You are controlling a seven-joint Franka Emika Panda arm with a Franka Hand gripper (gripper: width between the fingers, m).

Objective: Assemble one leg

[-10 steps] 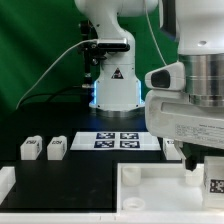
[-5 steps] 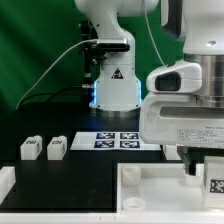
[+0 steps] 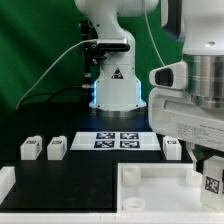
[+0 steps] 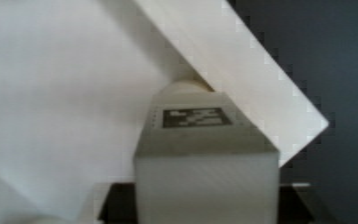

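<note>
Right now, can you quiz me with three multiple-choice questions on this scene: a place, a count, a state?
1. Where are the two legs at the exterior view's left?
A on the table
B in the tray
C on the arm
2. How many tags are on the marker board?
A two
B four
C six
3. The gripper is:
A open, empty
B shut on a tagged leg
C out of view
Answers: 1 A, both rest on the table; 2 B, four show; 3 B, the tagged leg stands in its grasp.
</note>
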